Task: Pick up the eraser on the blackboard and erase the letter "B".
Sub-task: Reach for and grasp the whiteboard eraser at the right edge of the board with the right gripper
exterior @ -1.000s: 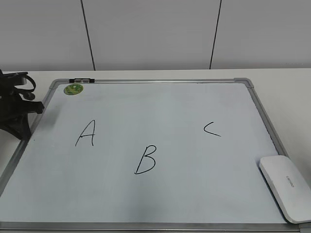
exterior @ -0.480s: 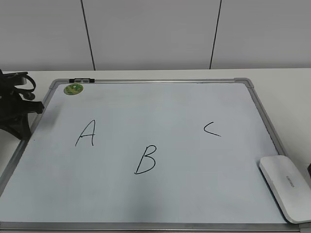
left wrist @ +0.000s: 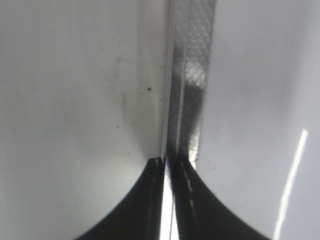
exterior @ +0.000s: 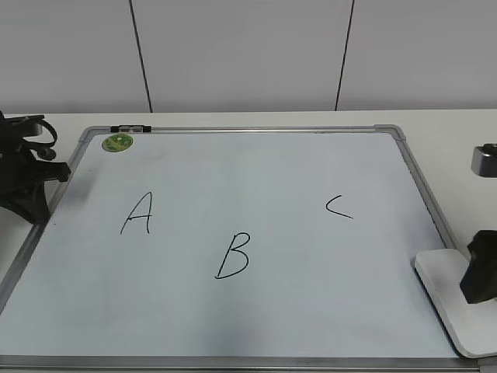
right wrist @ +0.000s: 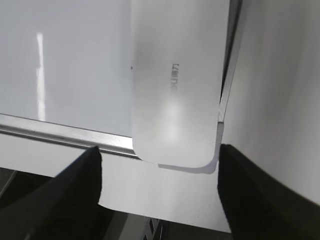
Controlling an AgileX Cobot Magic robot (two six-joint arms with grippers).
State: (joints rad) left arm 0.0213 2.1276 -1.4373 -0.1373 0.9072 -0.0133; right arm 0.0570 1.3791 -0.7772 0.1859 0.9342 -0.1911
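Note:
The blackboard is a pale whiteboard in a silver frame lying flat on the table. It bears the black letters "A", "B" and "C". The white eraser lies at the board's lower right corner, overhanging the frame; it also shows in the right wrist view. My right gripper is open, its fingers spread wide just beyond the eraser's near end, not touching it. It shows at the exterior view's right edge. My left gripper is shut and empty, resting off the board's left edge.
A small round green magnet sits at the board's top left, next to a dark clip on the frame. The board's silver frame runs below the eraser. White wall panels stand behind the table.
My right arm has come into the exterior view from the right and now hangs over the eraser's right end. The eraser, the board and the left arm have not moved.

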